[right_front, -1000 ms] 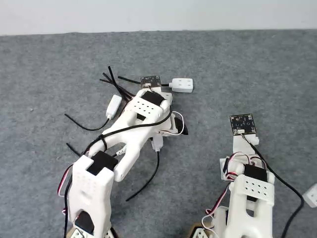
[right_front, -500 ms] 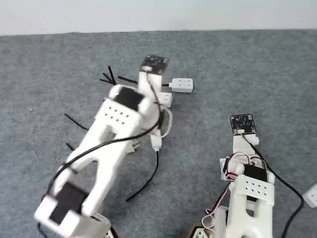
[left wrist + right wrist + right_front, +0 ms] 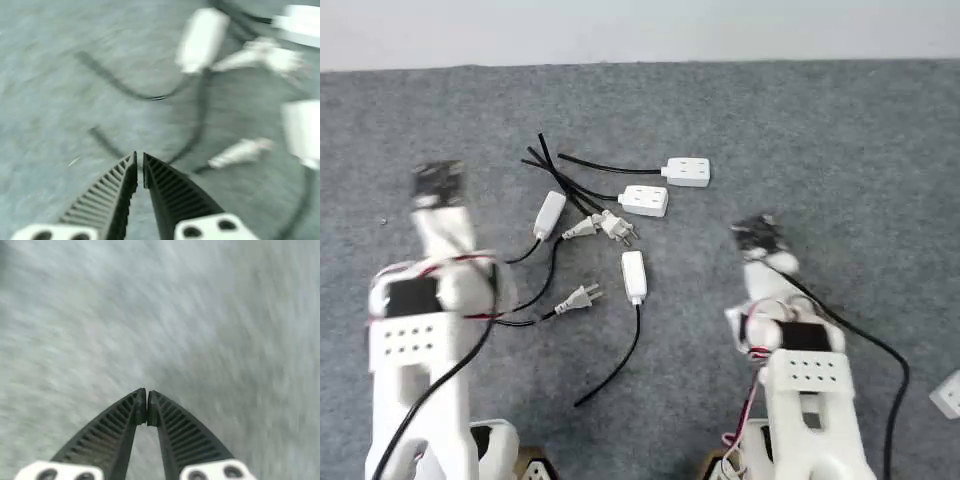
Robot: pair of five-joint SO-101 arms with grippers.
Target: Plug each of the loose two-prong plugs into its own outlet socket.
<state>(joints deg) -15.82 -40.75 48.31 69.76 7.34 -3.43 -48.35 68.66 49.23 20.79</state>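
1. Step in hand, as I judge it: the opening pick. None of the plugs is seated in a socket, and neither arm holds anything. The next move calls for one hand to spread, come down over a plug's body and take it with the prongs free. The other hand should probably steady the chosen socket so it does not slide on its cord.
2. The left hand [image 3: 139,156] has its toothed fingers pressed nearly together, pinching nothing. It hangs over the grey felt-covered worktop [image 3: 840,130], to the left of the cord tangle.
3. The task's things lie loose in the middle of the worktop, on black cords. There are three pale two-prong plugs. One lone plug [image 3: 578,298] lies nearer the arms. A pair, the left plug [image 3: 582,228] and the right plug [image 3: 616,228], lie side by side farther back.
4. There are four white plastic sockets. The slim left socket [image 3: 550,214] lies just beside the pair, and the slim middle socket [image 3: 633,275] lies just right of the lone plug. The squarish socket block [image 3: 643,200] and the wide socket block [image 3: 686,171] lie farthest back.
5. The right hand [image 3: 146,391] has its fingers pressed shut on nothing, over bare felt to the right of the sockets.
6. A white piece [image 3: 948,392] sits at the right edge, too cut off to identify.
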